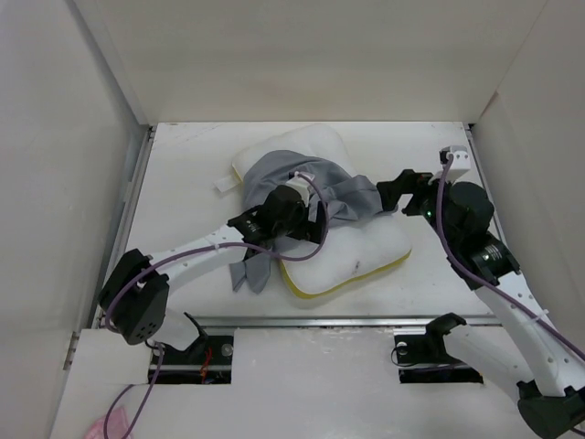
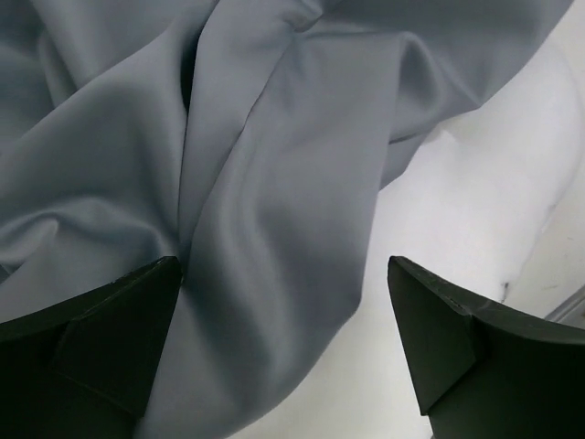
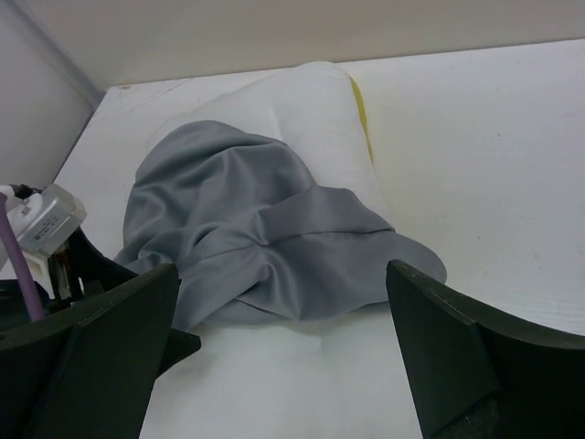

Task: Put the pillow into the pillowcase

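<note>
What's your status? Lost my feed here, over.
Both open: left gripper over pillowcase folds, right gripper facing its edge. Pillowcase bunched atop pillow, pillow not inside. Case opening not visible.

Hemmed in on three sides by walls [image 1: 302, 55]. Passable over the table [image 1: 183, 174] either side of the pillow [image 1: 366, 251]; blocked mid-table by the draped pillowcase [image 1: 270, 174].

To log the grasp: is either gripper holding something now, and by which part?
Nothing is held. The left gripper and right gripper are both open; the pillowcase lies ungripped.
</note>
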`<move>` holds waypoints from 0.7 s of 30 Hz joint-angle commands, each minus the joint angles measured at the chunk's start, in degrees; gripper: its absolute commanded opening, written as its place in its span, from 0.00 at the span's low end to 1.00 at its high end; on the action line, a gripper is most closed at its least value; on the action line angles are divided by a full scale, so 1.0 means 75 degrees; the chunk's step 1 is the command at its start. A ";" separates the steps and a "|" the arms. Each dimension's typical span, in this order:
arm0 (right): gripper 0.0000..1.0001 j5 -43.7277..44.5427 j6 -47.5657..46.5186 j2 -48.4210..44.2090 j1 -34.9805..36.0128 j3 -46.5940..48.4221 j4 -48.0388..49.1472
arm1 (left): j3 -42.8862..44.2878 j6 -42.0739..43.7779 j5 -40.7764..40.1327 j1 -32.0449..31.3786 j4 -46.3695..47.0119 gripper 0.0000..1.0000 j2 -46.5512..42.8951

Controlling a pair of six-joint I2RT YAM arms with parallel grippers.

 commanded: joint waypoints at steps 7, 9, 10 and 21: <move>1.00 0.0925 0.0360 -0.0016 0.0021 -0.0347 -0.0647 | -0.0224 -0.0544 -0.1193 -0.0034 -0.0012 0.08 0.0240; 1.00 0.0926 0.0430 0.0218 0.0021 -0.0417 -0.0811 | 0.0022 -0.0697 -0.1707 0.0070 -0.0153 0.00 0.0323; 1.00 0.0926 0.0431 0.0219 0.0021 -0.0534 -0.0940 | 0.0220 -0.0698 -0.1872 0.0199 -0.0235 0.00 0.0323; 1.00 0.1008 0.0992 0.0418 0.0021 -0.1319 -0.1656 | 0.2342 -0.0803 -0.4851 0.1908 -0.1371 0.00 -0.0613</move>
